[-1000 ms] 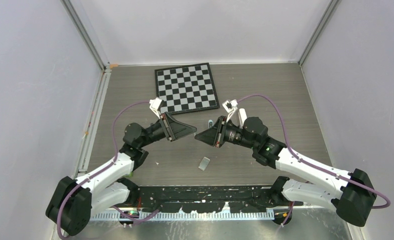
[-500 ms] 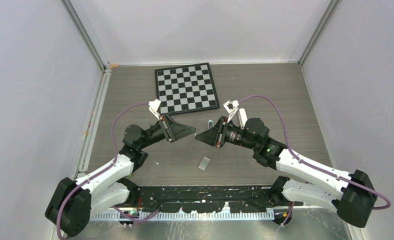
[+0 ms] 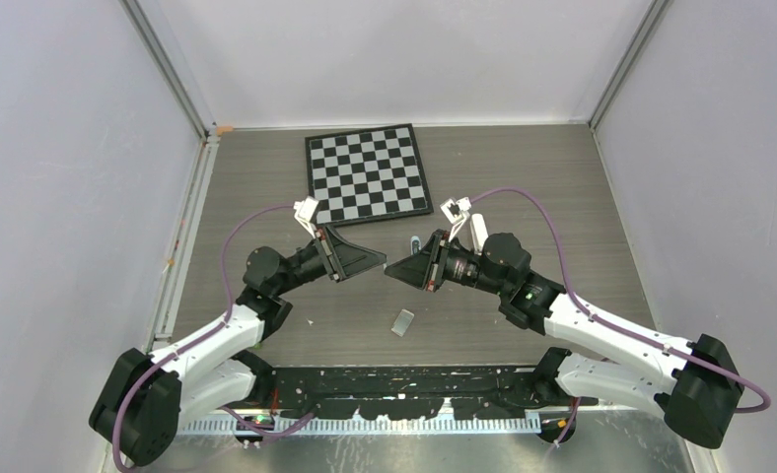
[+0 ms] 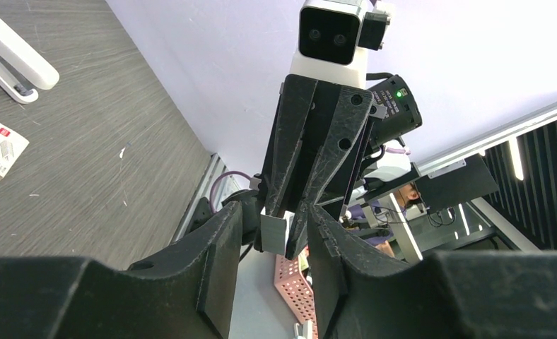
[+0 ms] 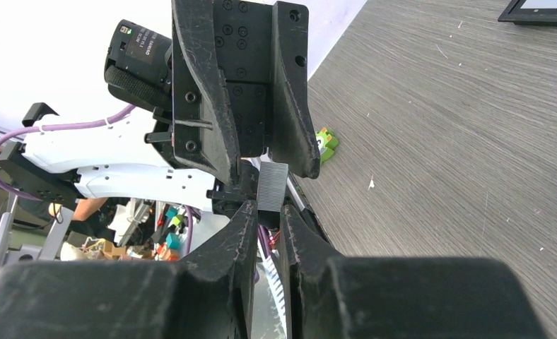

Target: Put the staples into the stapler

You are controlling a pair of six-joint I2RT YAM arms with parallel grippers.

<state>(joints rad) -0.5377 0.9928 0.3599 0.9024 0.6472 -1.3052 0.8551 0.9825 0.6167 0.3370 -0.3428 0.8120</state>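
My right gripper (image 5: 268,212) is shut on the staples (image 5: 272,185), a small grey ribbed block held in the air at its fingertips. The staples also show in the left wrist view (image 4: 274,233), between the right fingers. My left gripper (image 4: 272,261) is open and faces the right one tip to tip, with the block just in front of its jaws. In the top view the two grippers meet above the table's middle, left (image 3: 373,260) and right (image 3: 396,268). The white stapler (image 4: 10,53) lies on the table, partly behind the right arm (image 3: 477,230).
A small white box with a red mark (image 4: 0,152) (image 3: 402,322) lies on the table below the grippers. A chessboard (image 3: 369,173) lies at the back. A small light-blue object (image 3: 416,242) sits beside the right wrist. A green piece (image 5: 325,141) lies near the left arm's base.
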